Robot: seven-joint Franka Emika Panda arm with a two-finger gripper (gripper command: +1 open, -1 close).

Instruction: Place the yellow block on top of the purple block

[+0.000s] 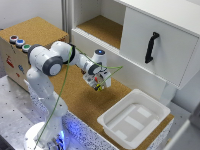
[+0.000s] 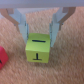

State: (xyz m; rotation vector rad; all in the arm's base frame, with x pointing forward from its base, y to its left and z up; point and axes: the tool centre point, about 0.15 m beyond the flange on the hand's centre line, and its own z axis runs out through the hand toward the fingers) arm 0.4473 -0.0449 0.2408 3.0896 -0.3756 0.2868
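The yellow block [image 2: 38, 50] is a small yellow-green cube with a dark "T" on its near face, and it sits between the two fingers over the cork surface. My gripper [image 2: 40, 36] is closing on the yellow block, with a finger at each upper side. In the exterior view the gripper [image 1: 99, 84] hangs low over the middle of the cork board, and a speck of the yellow block [image 1: 101, 86] shows at its tips. I cannot tell whether the block rests on the cork or is lifted off it. The purple block is out of view.
A small red cube [image 2: 2, 56] lies on the cork just beside the yellow block. A white bin [image 1: 150, 107] stands at the exterior view's lower right. A white cabinet with a black handle [image 1: 151, 47] is behind, and a wooden box with buttons [image 1: 20, 42] is at the left.
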